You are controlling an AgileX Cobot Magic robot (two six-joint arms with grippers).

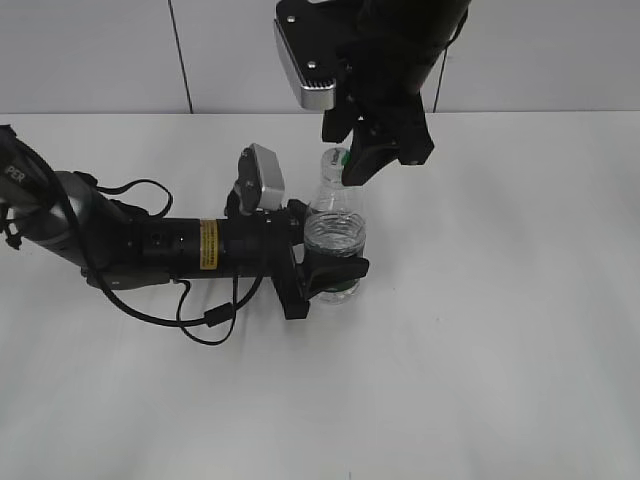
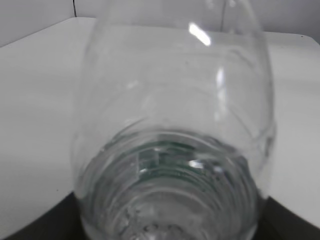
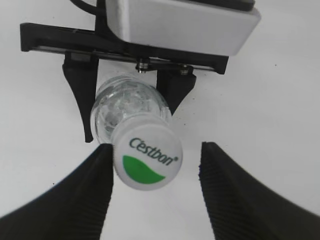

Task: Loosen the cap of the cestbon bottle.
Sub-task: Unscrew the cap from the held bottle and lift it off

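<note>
White, flat surface (image 1: 520, 330), bare apart from the two arms and one bottle.

Left arm lies low across the left of the surface, reaching right. Its black left end effector (image 1: 335, 265) is clamped round the lower body of the cestbon bottle (image 1: 335, 215), a small clear plastic water bottle with a dark green label band. Bottle stands near the middle of the surface, roughly upright; in the right wrist view its cap end leans a little to the right. The left wrist view is filled with the clear bottle wall (image 2: 175, 125), so the hold is close and firm by the look of it.

Right arm comes down from the far side. Its black right end effector (image 3: 155, 160) is spread apart, one finger on each side of the cap (image 3: 148, 157), a small round white plastic screw cap with a green half-circle logo. Left finger (image 3: 95, 185) sits at or just beside the cap edge; right finger well clear.

Progress, as judged: bottle secured, right end effector roughly lined up. Left to do: close on the cap, twist. Cap looks fully seated.
</note>
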